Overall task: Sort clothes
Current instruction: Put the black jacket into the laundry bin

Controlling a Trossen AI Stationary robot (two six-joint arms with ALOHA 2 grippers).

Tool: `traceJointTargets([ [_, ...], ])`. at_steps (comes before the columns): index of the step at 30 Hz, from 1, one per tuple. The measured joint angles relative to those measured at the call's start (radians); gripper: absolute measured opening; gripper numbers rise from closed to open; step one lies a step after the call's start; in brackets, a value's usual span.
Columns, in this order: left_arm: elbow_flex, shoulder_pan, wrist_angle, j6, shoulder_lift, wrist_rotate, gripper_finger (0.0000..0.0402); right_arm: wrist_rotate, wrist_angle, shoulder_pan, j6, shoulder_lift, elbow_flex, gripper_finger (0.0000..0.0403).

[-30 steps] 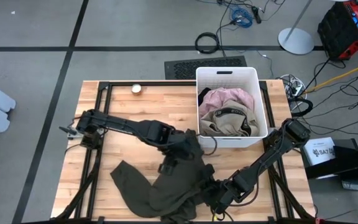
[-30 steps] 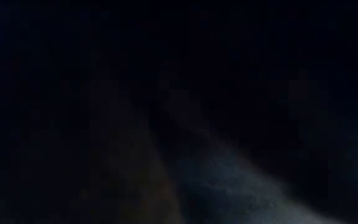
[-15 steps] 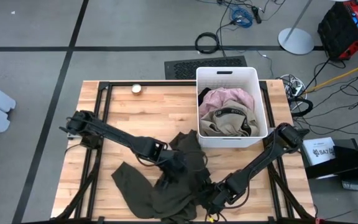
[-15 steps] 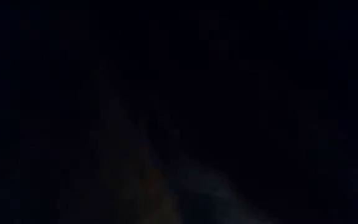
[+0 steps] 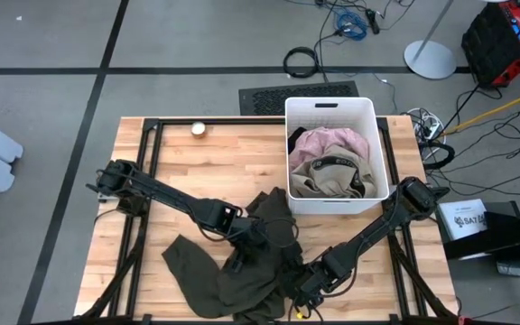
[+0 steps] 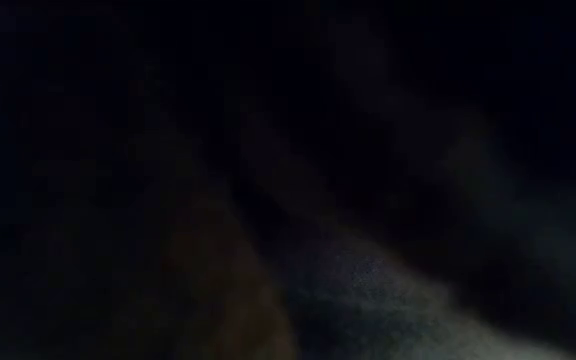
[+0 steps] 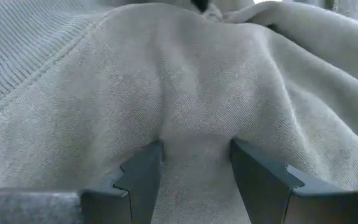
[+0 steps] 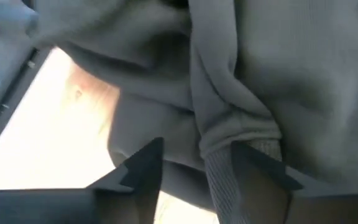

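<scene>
Since half a second ago the right arm has slid a little further in along the table's near edge, while the left arm has barely shifted. The right gripper (image 5: 307,287) sits low at the near edge of the dark olive garment (image 5: 242,271), its fingers (image 8: 260,165) spread with a ribbed cuff and a thick fold lying between them — not yet pinched, and bare wood shows just beside them. The left gripper (image 5: 262,231) presses down on the middle of the same garment, fingers (image 7: 143,171) parted with a raised ridge of cloth between them, unclenched.

Beyond the left gripper, toward the far side, stands 1 white bin (image 5: 336,110), touching the garment's far corner. Inside lie a pale pink garment (image 5: 332,143) and a beige garment (image 5: 328,173) with a dark lettered waistband, plus a sliver of black cloth (image 5: 294,140) at the rim — 3 pieces visible there, 1 on the table (image 5: 197,162). A small white round object (image 5: 199,128) rests at the far edge, well apart from both grippers. The low view is blacked out by cloth.
</scene>
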Motion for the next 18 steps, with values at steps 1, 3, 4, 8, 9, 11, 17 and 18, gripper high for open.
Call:
traceJointTargets([
  [1,0.000,0.000,-0.003,0.000,0.000,0.000,0.0200,0.000,0.002,0.001,-0.011,0.000,0.005,0.0186],
  [3,0.000,0.000,-0.006,0.003,0.000,0.000,0.0200,-0.002,0.002,0.004,-0.019,-0.001,0.007,0.0206],
  [4,0.000,0.000,-0.006,0.009,0.001,0.000,0.0200,-0.003,0.003,0.007,-0.019,0.001,0.007,0.0215],
  [8,0.000,0.000,-0.005,0.010,0.001,0.000,0.0200,-0.003,0.026,0.010,-0.021,0.043,0.008,0.0241],
  [9,0.000,0.000,-0.005,0.010,0.001,-0.001,0.0200,-0.005,0.028,0.010,-0.021,0.060,0.007,0.0246],
  [11,0.000,0.000,-0.005,0.010,0.001,-0.001,0.0200,-0.016,0.047,0.010,-0.020,0.089,0.007,0.0255],
  [17,-0.001,0.000,-0.008,0.011,0.001,-0.002,0.0200,0.010,0.085,-0.005,0.021,0.173,0.013,0.0269],
  [18,-0.001,0.000,-0.009,0.011,0.001,-0.001,0.0200,0.020,0.084,-0.007,0.037,0.185,0.014,0.0268],
])
